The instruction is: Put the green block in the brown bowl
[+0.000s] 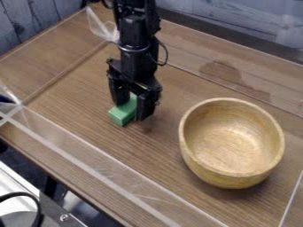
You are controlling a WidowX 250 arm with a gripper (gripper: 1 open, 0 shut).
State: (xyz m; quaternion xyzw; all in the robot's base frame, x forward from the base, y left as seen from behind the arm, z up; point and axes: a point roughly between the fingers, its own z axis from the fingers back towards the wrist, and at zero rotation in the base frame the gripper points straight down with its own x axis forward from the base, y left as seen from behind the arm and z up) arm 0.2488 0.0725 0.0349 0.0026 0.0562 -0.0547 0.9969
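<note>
The pincer is pointing straight down with its fingers standing wide open on both sides of the green block; it is not squeezing the block; the block is lying on the wooden tabletop, its near end showing below the fingers; the brown bowl is sitting to the right, apart from the block.

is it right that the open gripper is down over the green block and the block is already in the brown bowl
Not quite. The camera view shows the gripper open and down over the green block, but the block lies on the table, left of the brown bowl, not in it. The bowl is empty.
</note>
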